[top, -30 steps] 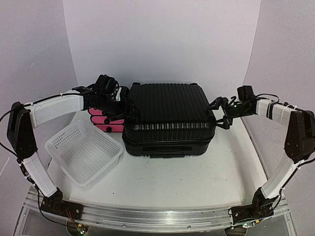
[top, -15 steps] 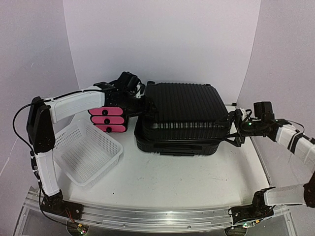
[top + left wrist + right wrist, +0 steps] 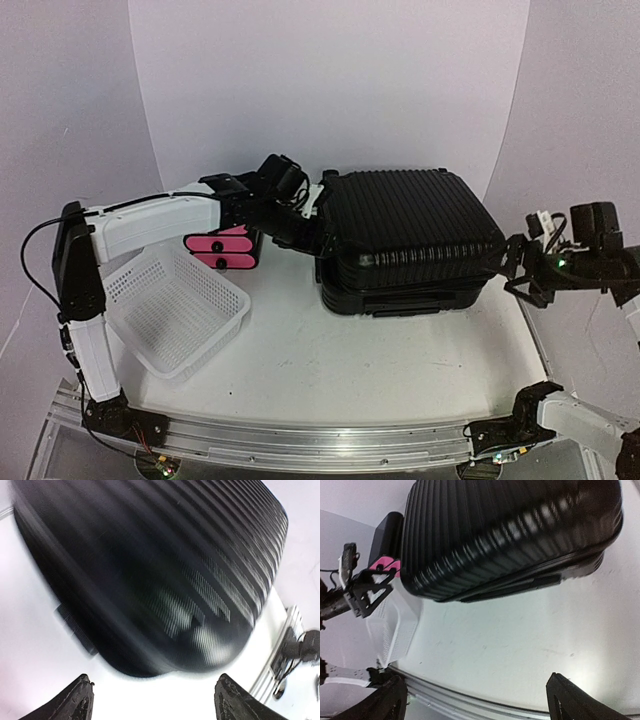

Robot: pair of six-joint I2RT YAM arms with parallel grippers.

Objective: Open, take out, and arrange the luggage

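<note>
Rail (image 3: 300,447) of bare metal runs along the edge closest to me, well in front of the suitcase (image 3: 410,225), and both my bases are bolted to it. Between rail and suitcase lies a bare stretch of white table (image 3: 350,370). A white mesh basket (image 3: 175,310) sits in front of the suitcase and well off to its left, turned cornerwise. The black hard-shell suitcase itself lies flat on the table with its ribbed shell facing up and its upper half askew on the lower one. My right gripper (image 3: 520,275) hangs just off the suitcase's right side with its fingers spread wide and nothing between them. I cannot tell if it touches the shell. My left gripper (image 3: 312,225) is at the suitcase's left end, jaws also spread and holding nothing. Its own camera shows blurred ribs beyond the two fingertips (image 3: 80,700). A small black box with pink drawers (image 3: 225,250) stands left of the suitcase, partly under my left arm. Beyond the suitcase rises a plain white backdrop (image 3: 330,80).
</note>
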